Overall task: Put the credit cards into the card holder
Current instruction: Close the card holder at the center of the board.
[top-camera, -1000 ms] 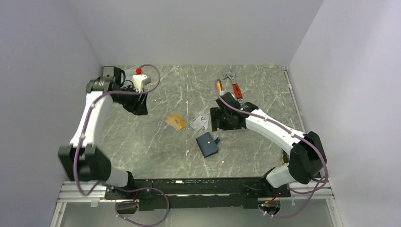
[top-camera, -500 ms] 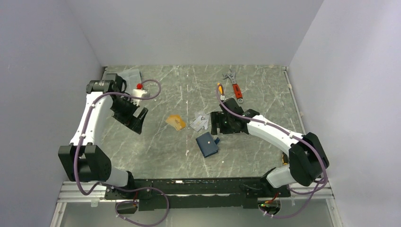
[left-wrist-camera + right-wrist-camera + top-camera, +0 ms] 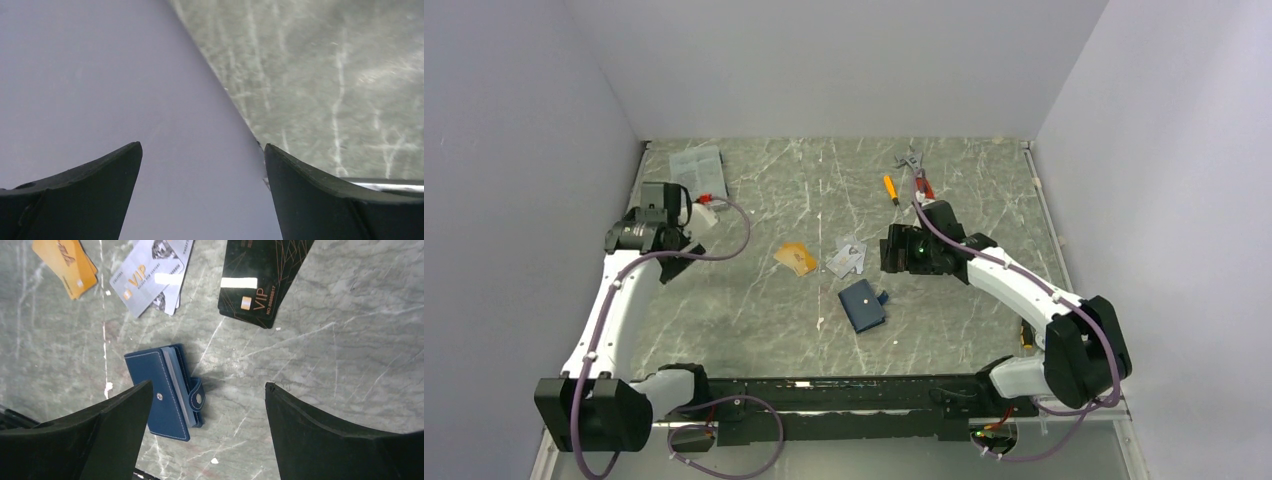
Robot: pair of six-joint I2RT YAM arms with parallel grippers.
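Right gripper [image 3: 208, 385]: jaws wide apart, nothing between them. It hangs above the table [image 3: 754, 310], looking down at a slant. The wallet [image 3: 165, 392] lies flat on the table just below and left of the gap in my right wrist view, one corner tucked behind my finger [image 3: 100, 440]. It is folded, dark blue cover up, a paler edge showing along one side and the snap tab sticking out at that side.

Cards, all flat on the table and outside the wallet:
- black stack [image 3: 262, 277], gold "VIP" lettering, beyond the wallet and nearest my right gripper;
- silver cards [image 3: 150, 275], overlapping, between the black and the orange;
- orange cards [image 3: 67, 262], farthest to the left, apart from the silver ones.

From above, the orange and silver cards sit near mid-table, the wallet nearer the bases than both; the black stack is hidden under my right wrist.

Left gripper [image 3: 202, 146]: released, fingers spread, holding nothing. It is off at the left side, well apart from cards and wallet, its camera showing only the side wall and a strip of table.

Far side: a screwdriver [image 3: 890, 188] and a wrench [image 3: 916, 172], near each other.
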